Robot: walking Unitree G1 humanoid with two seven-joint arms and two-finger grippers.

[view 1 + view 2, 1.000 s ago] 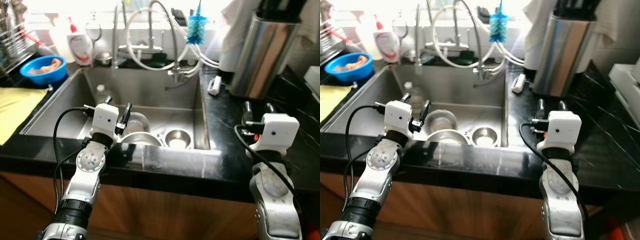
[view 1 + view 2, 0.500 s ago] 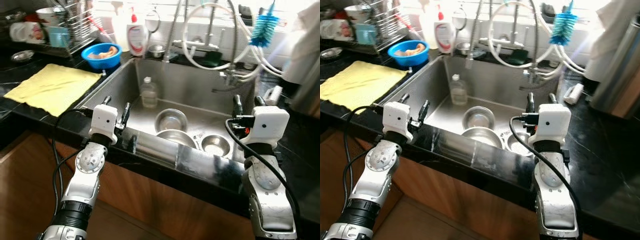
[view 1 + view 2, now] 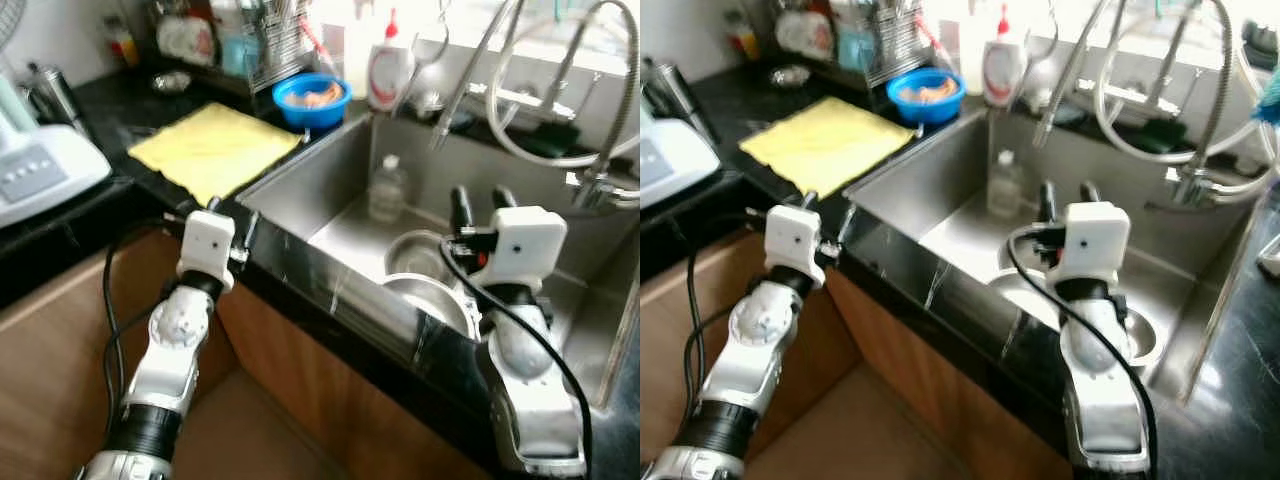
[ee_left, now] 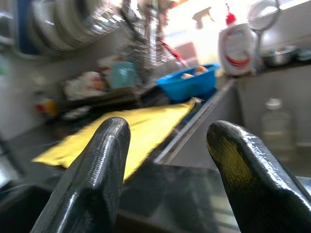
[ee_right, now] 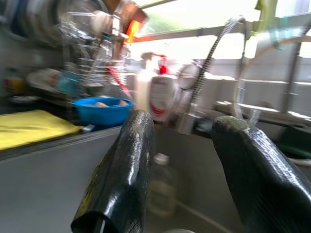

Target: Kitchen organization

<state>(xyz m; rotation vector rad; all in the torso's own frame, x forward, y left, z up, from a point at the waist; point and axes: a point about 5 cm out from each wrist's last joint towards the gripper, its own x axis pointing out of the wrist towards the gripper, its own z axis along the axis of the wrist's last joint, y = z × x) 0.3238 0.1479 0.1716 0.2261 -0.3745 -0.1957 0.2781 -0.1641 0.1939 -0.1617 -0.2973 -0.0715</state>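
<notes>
A steel sink (image 3: 330, 175) holds steel bowls (image 3: 432, 296) side by side and a clear plastic bottle (image 3: 387, 189) standing upright near its back wall. My left gripper (image 3: 829, 211) hovers open at the black counter's front edge, left of the sink, with nothing between its fingers (image 4: 92, 184). Over the sink's front, above the bowls, my right gripper (image 3: 481, 203) is open and empty too, and its fingers (image 5: 124, 179) point toward the bottle (image 5: 160, 187). A yellow cloth (image 3: 214, 150) lies flat on the counter left of the sink.
A blue bowl (image 3: 311, 97) with food, a white soap bottle (image 3: 390, 70) and a loaded dish rack (image 3: 250, 40) stand at the back. Faucet hoses (image 3: 560, 110) arch over the sink. A white appliance (image 3: 40, 170) and a kettle (image 3: 50, 90) sit far left. Brown cabinet fronts lie below.
The whole picture has swung leftward, so the camera has turned toward the cloth and dish rack. Both grippers stay open and empty, held out in front.
</notes>
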